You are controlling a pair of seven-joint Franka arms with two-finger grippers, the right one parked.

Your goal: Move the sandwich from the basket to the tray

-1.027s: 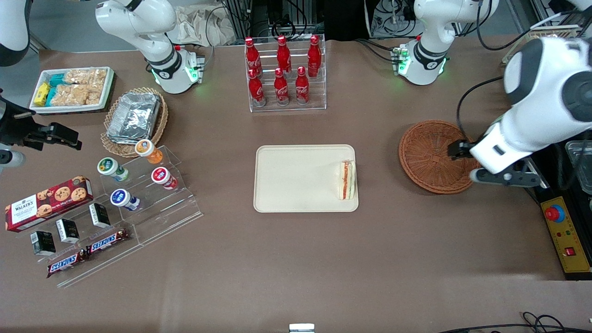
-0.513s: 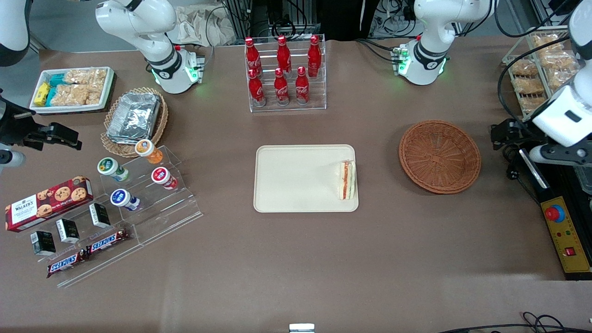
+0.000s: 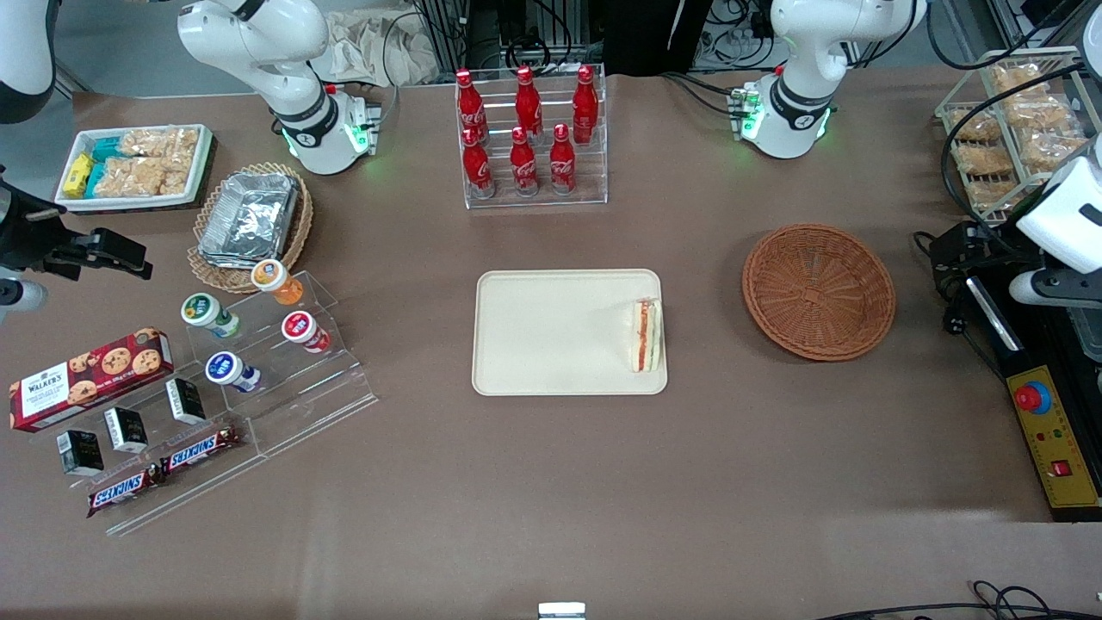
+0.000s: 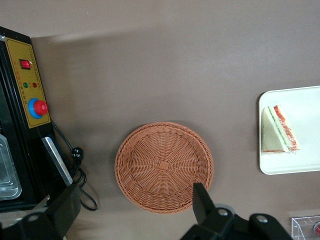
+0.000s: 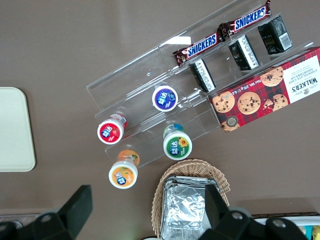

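Observation:
The sandwich (image 3: 646, 334), a pale wedge with an orange-red filling edge, lies on the cream tray (image 3: 551, 331), at the tray's end nearest the basket. The reddish-brown wicker basket (image 3: 818, 291) holds nothing. My left gripper (image 3: 943, 248) hangs over the table's edge at the working arm's end, past the basket and well away from the tray. The left wrist view looks down on the basket (image 4: 164, 167), the sandwich (image 4: 280, 130) and the tray (image 4: 305, 160). There the gripper (image 4: 134, 207) is open, its fingers wide apart with nothing between them.
A control box with a red button (image 3: 1050, 439) and a wire rack of snack packets (image 3: 1007, 120) stand by the working arm. A cola bottle rack (image 3: 529, 138) is farther from the camera than the tray. Acrylic steps with cups (image 3: 258, 344) sit toward the parked arm's end.
The left arm has pulled back from over the basket toward the working arm's end of the table. The sandwich has stayed put on the tray.

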